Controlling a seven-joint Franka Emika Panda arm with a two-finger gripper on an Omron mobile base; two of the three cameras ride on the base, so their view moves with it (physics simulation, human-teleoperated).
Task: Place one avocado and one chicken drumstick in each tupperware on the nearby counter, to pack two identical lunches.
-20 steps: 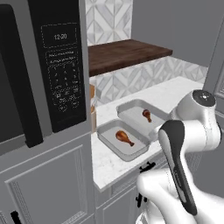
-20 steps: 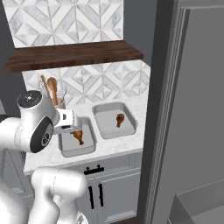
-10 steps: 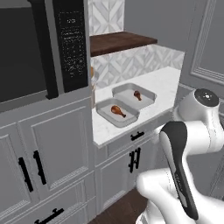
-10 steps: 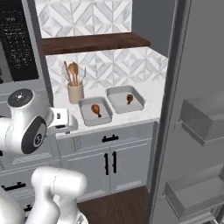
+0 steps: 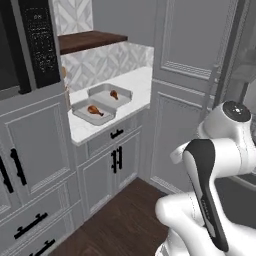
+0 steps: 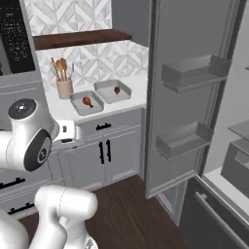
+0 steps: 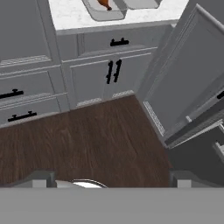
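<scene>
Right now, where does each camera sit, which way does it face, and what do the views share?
Left base view: behind the arm's left, facing the counter and both tupperware; arm lower right.
Right base view: behind its right, facing counter and open fridge door; arm lower left.
Hand view: looks down at the wooden floor and cabinet doors; open claw at bottom.
All share the tupperware with a chicken drumstick.

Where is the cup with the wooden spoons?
The cup of wooden spoons stands on the white counter by the tiled wall in the right base view, just left of the nearer tupperware with a chicken drumstick in it.
</scene>
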